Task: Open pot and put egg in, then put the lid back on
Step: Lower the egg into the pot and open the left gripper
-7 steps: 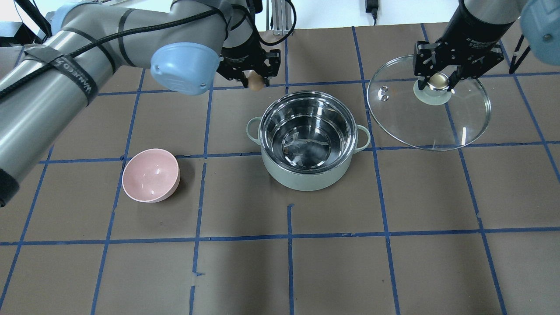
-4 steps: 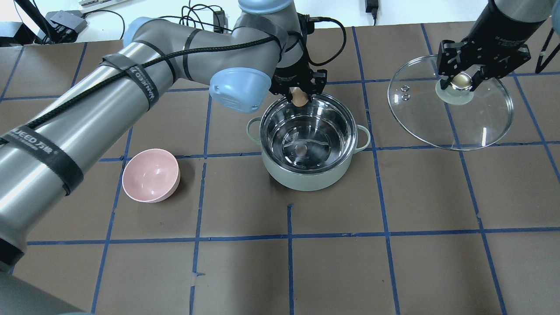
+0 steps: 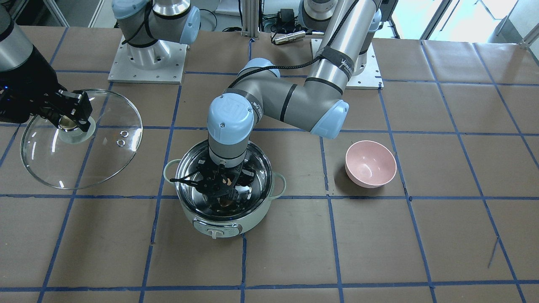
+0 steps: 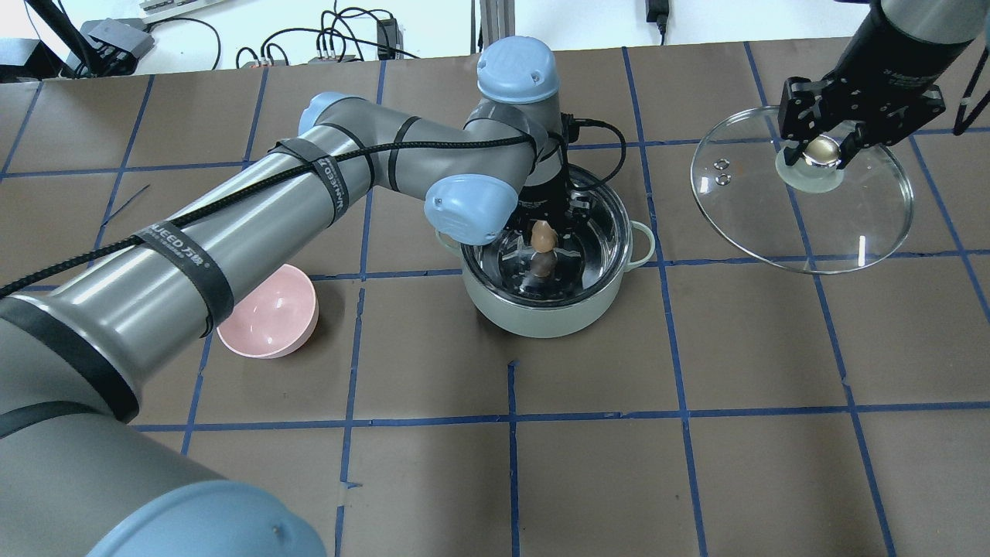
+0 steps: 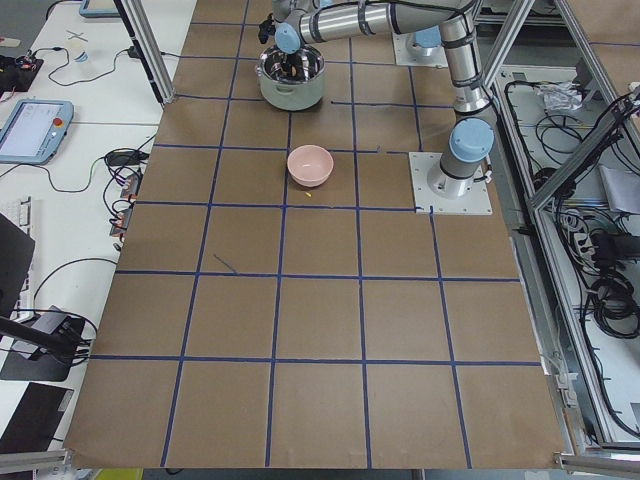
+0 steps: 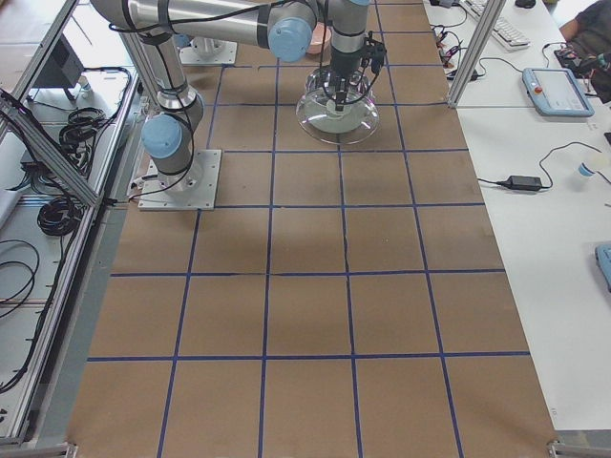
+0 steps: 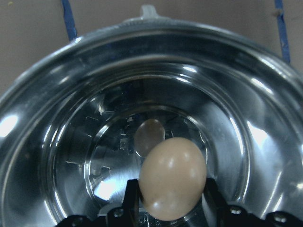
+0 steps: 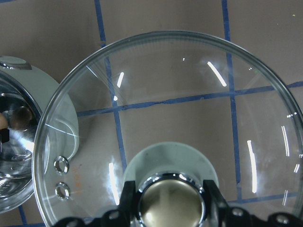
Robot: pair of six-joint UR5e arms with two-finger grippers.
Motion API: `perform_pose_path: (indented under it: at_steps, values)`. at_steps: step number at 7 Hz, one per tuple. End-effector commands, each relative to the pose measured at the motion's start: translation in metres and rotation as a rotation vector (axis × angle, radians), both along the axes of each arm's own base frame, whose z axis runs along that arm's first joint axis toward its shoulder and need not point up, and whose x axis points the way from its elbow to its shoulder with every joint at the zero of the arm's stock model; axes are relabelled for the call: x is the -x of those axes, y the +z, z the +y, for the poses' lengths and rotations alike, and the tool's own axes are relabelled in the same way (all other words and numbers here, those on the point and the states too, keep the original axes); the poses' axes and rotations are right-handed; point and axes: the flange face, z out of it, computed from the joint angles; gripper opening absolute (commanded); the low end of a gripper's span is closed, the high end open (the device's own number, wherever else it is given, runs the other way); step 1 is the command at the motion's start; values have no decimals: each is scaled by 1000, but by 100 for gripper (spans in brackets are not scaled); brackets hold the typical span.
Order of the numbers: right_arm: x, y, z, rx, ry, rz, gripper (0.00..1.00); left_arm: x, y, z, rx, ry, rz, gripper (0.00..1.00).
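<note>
The mint-green pot (image 4: 541, 317) stands open at the table's middle, also in the front view (image 3: 219, 225). My left gripper (image 4: 544, 234) reaches down inside it, shut on the light-brown egg (image 7: 173, 177), which hangs above the steel bottom with its reflection below; the egg also shows in the overhead view (image 4: 543, 235). My right gripper (image 4: 821, 152) is shut on the beige knob (image 8: 170, 203) of the glass lid (image 4: 851, 224) and holds the lid in the air to the pot's right, seen too in the front view (image 3: 101, 160).
A pink bowl (image 4: 267, 311) sits on the table to the pot's left, partly under my left arm; it also shows in the front view (image 3: 370, 163). Blue tape lines grid the brown table. The arm bases stand at the table's back.
My left gripper has carried the egg from behind the pot over its rim and down into it. My right gripper has moved the lid a little further right.
</note>
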Motion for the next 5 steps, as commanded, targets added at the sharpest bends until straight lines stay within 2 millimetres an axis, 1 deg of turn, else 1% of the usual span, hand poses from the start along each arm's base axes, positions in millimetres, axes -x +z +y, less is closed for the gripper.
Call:
perform_pose_path:
  at_steps: [1,2,3,4,5]
  values:
    - [4,-5,1,-12,-7,-4,16,0,-10,1,-13,-1,-11,18]
    - [3,-4,3,-9,-5,-3,16,0,-10,2,-14,2,-13,37]
    - [1,-2,4,1,22,-11,14,0,10,3,11,8,0,99]
    - [1,-1,4,1,24,-11,14,-6,47,9,46,7,13,100]
    - [-1,-1,4,1,21,-12,14,-28,101,21,36,22,8,100]
